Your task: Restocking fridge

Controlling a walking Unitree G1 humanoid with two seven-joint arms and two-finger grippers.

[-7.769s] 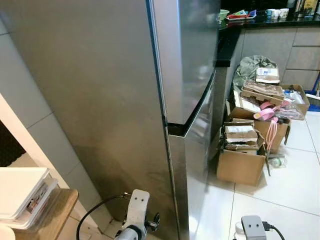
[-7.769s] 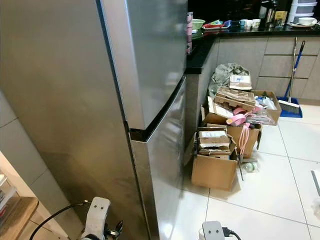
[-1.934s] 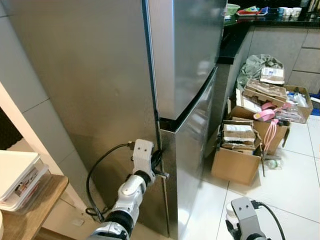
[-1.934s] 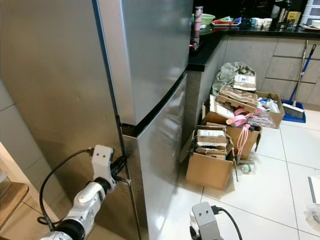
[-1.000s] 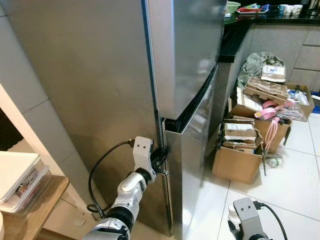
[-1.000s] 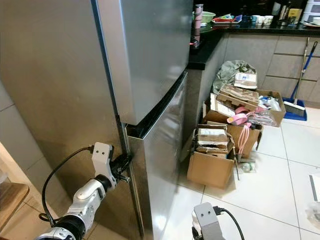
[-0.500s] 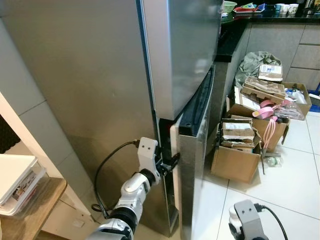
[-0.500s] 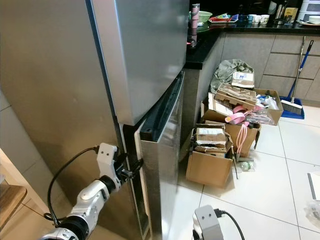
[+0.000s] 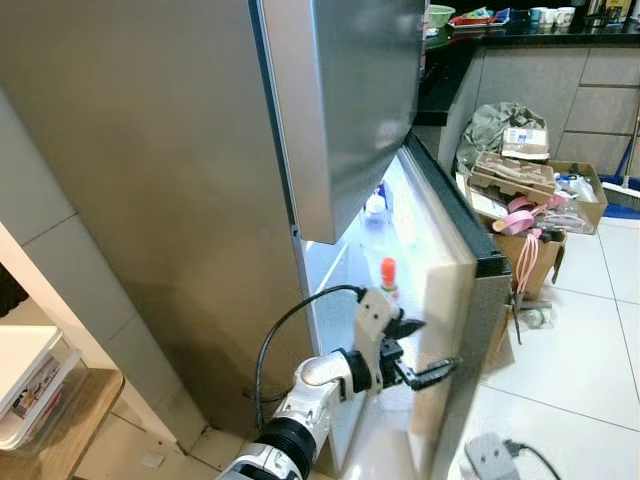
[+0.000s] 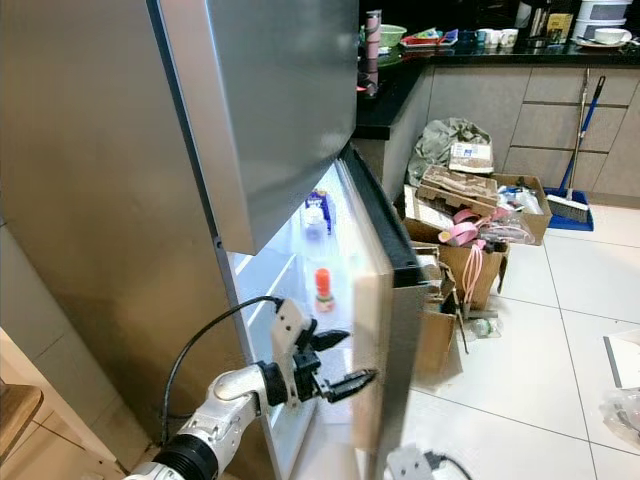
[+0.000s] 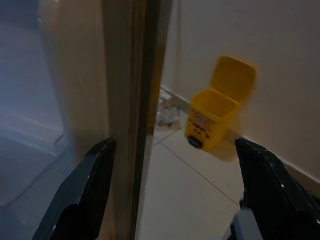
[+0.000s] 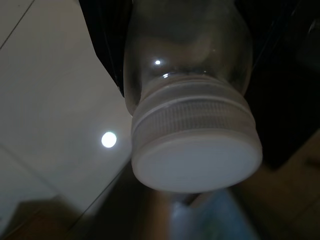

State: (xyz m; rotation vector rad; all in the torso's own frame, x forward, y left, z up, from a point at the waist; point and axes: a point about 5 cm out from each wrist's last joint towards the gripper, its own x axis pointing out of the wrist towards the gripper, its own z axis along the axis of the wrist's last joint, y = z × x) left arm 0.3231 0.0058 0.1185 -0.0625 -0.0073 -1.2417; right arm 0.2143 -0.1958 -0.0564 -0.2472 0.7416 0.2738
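1. Lower fridge door [image 9: 455, 300] swung partly open, lit interior exposed, upper door [image 9: 340, 100] shut; presumably opened to give access for restocking
2. Left end effector [image 9: 420, 350] at about 6 o'clock in the left eye view, fingers spread wide, reaching across the inner edge of the lower door, apparently to push it further out; in the left wrist view the door edge [image 11: 137, 115] stands between the two black fingers [image 11: 87, 195], contact hard to judge
3. Right end effector holding a clear bottle with a white cap [image 12: 195, 150], seen cap-first in the right wrist view; likely the item to be stocked, kept low and ready; finger grip itself hidden behind the bottle
4. Inside the fridge: a bottle with a red cap [image 9: 388, 272] and a clear bottle [image 9: 375, 215] at 12 o'clock from the left end effector; shelves washed out by glare
5. Cardboard boxes [image 9: 530, 190] at 3 o'clock on the floor; yellow bin [image 11: 215, 107] blurred
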